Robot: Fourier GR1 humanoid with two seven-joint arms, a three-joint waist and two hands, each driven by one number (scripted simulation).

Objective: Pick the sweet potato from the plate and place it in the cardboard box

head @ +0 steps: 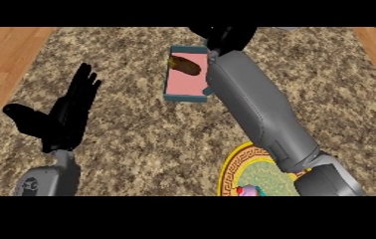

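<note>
From the head view, the sweet potato (185,65) lies inside the box (184,98), at its far end on the pink floor. The right hand (224,36) is just beyond the box's far corner, and whether it is released or clenched cannot be told. The left hand (68,109) rests open at the left, fingers up. The plate (229,166) sits near the lower edge, partly under the right forearm.

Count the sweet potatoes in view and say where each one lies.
1. The sweet potato lies in the box, at its far end. The right forearm hides part of the plate, so more may be hidden.
</note>
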